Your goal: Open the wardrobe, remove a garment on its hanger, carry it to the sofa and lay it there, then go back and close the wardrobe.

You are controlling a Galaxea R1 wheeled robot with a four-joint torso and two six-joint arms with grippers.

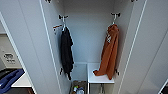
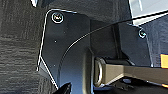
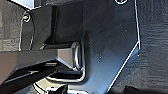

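Wardrobe is standing wide open in the head view, both doors swung out: left door and right door are flanking the interior. Back panel is showing plain white.

Garment is hanging inside the wardrobe, on its right side, close against the right inner wall. Orange fabric, small white mark near the top. It is hanging from the hanger, whose hook is sitting on a dark bracket near the top of the wardrobe. Lower hem of the garment is draping onto a white shelf low in the wardrobe, touching its top surface.

Black garment is hanging on the left side of the wardrobe, on its own hook near the left inner wall, well apart from the orange one. Its bottom edge is hanging free, clear of the shelf.

Some small mixed items are lying on the wardrobe floor, left of the shelf, too blurred to identify.

Outside the wardrobe, beyond the left door, a blue object is resting beside a white surface.

Both wrist views are looking down at dark carpet past the robot's own plate and bar. Pincer state: open for left, open for right. Nothing is touching the garment or hanger.
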